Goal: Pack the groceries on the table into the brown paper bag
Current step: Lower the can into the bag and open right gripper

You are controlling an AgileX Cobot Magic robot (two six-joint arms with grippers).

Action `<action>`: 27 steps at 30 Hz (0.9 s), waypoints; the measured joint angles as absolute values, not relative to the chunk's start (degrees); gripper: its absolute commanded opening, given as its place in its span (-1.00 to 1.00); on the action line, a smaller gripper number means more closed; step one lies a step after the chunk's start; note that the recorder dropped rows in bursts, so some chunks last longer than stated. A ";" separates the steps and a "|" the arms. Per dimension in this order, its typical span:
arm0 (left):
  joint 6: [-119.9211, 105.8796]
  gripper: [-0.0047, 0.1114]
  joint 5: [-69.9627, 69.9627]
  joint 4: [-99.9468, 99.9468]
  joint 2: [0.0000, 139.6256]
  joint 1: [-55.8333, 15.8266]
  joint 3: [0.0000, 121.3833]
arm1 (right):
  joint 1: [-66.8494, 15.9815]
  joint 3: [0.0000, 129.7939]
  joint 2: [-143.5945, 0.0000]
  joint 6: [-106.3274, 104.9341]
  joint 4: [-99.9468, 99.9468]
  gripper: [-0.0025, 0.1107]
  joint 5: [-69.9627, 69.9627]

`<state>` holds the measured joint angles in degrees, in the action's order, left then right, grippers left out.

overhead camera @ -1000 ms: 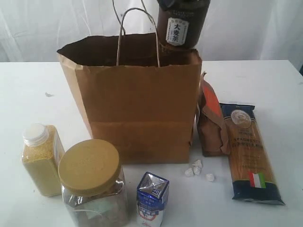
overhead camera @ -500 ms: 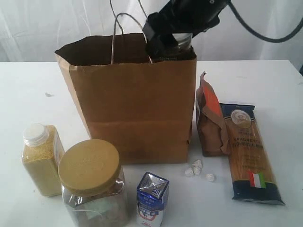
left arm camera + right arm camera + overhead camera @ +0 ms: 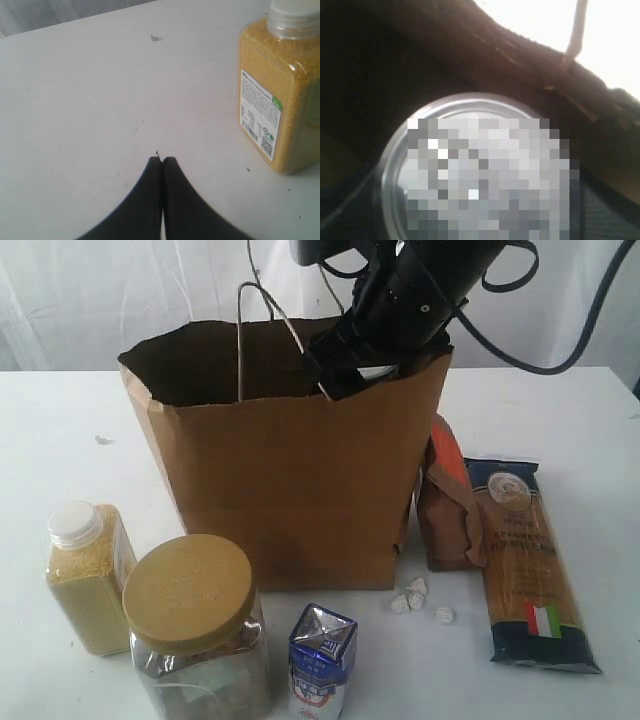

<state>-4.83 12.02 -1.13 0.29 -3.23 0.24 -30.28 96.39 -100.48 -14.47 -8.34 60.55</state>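
Nearest, the carton (image 3: 322,660), wide jar (image 3: 195,625) and grain bottle (image 3: 88,575) stand on the table (image 3: 560,410). The left gripper (image 3: 162,162), jaws pressed together, hangs near the bottle. The pouch (image 3: 448,500) and spaghetti pack (image 3: 528,560) sit beside the paper bag (image 3: 290,490). Farther back, the right gripper (image 3: 360,355) reaches into the bag, clamped on the foil-topped jar (image 3: 480,170).

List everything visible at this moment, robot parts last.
bag: one, brown, upright mid-table
foil jar: one, silver top, inside bag
bottle: one, yellow with white cap, front left
tan-lid jar: one, clear, beside bottle
carton: one, blue-white, front centre
pouch: one, brown-orange, right of bag
spaghetti: one, dark blue, flat beside pouch
lumps: about four, white, by bag's corner
table: one, white
left gripper: one, black, shut, near bottle
right gripper: one, black, in bag mouth, holding foil jar
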 measured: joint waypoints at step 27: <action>-4.83 -0.92 12.02 -1.13 0.29 -3.23 0.24 | -30.28 96.39 -100.48 -14.47 -8.23 0.35 60.55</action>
